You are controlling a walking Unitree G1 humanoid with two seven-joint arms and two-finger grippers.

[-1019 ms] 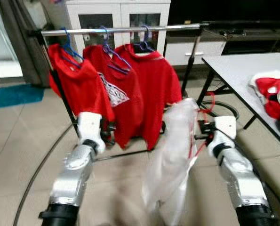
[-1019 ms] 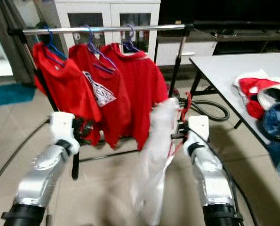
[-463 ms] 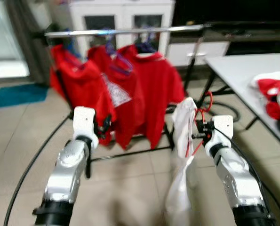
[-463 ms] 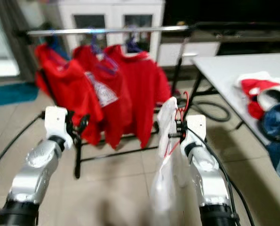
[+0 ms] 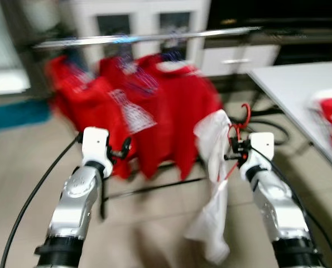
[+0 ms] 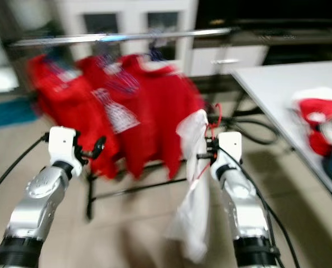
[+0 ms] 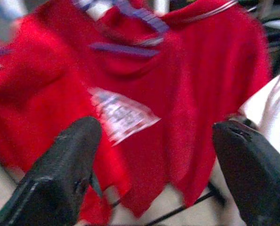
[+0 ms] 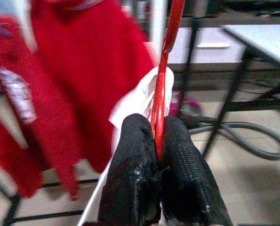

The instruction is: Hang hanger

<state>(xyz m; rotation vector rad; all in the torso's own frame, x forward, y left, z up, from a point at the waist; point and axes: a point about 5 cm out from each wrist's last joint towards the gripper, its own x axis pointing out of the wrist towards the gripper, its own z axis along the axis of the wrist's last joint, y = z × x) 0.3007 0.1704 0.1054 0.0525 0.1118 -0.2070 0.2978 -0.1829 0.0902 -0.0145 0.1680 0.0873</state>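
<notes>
— Where's the hanger right now?

— The red hanger (image 8: 162,80) is pinched in the right tool (image 8: 157,141); the two black fingers (image 8: 135,155) are pressed together on its thin wire, and its hook curls up above the wrist. A white garment (image 5: 215,184) hangs from it, drooping toward the floor.

— How close is that to the rail?

— The silver rail (image 5: 149,37) runs across well above and beyond the hanger. Three red shirts (image 5: 171,117) already hang from the rail on blue hangers (image 7: 130,28), bunched to the left of the hanger's hook. Everything looks smeared with blur.

— And the other arm?

— The left tool (image 7: 154,169) is held up below the rail, right in front of the red shirts, fingers spread wide apart with nothing between them.

— Anything else about?

— A grey worktop (image 5: 288,84) stands to the right of the rail with some red-and-white clothing (image 5: 330,109) on it, and a white cabinet (image 5: 138,17) stands behind the rail.
</notes>
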